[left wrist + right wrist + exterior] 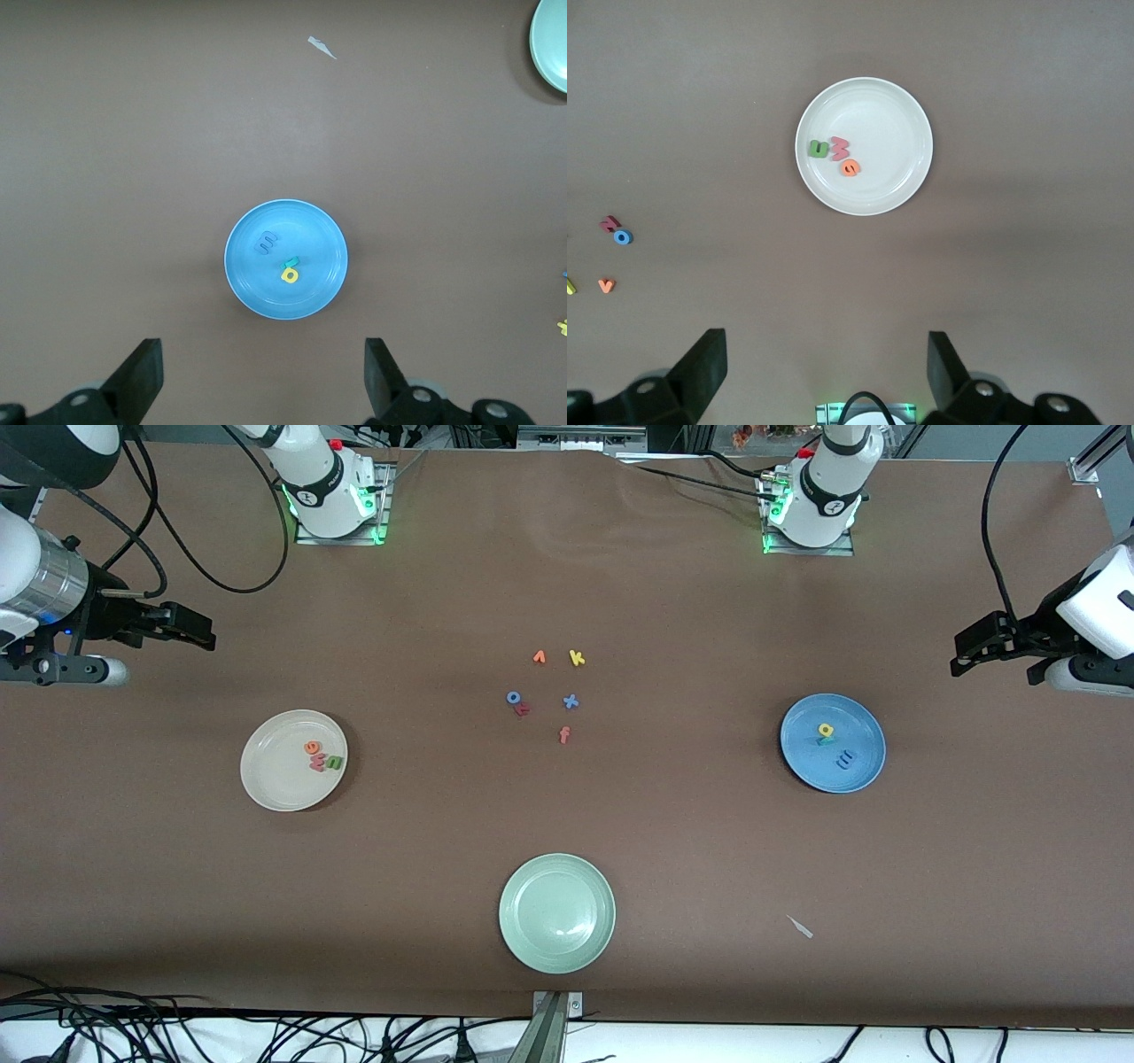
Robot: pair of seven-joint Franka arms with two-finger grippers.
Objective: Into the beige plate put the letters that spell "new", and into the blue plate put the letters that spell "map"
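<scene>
**Letters sorted on two plates; both grippers released at the frame edges**

Beige plate (293, 760), left of centre in the front frame: holds green n (334, 762), orange e (313, 748) and salmon w (317, 763), bunched together toward the plate's middle-right. Rim clear all round.

Blue plate (832, 742), right of centre: holds yellow a (826, 731), teal p (822, 740) just beside it, and blue m (845, 759) a little apart, lower in the frame.

Green plate (556, 912), bottom centre, near the table's front edge.

Loose letters, centre of frame, well apart from every plate: orange v (539, 657), yellow k (577, 658), blue o (513, 697) touching a red letter (523, 709), blue x (570, 701), red f (564, 734).

White scrap (801, 927), lower right.

Left gripper (966, 654), far right edge, fingers spread, holding nothing, waiting.

Right gripper (205, 635), far left edge, fingers spread, holding nothing, waiting.

Wide bare brown table (691, 850) lies between plates and grippers.
</scene>
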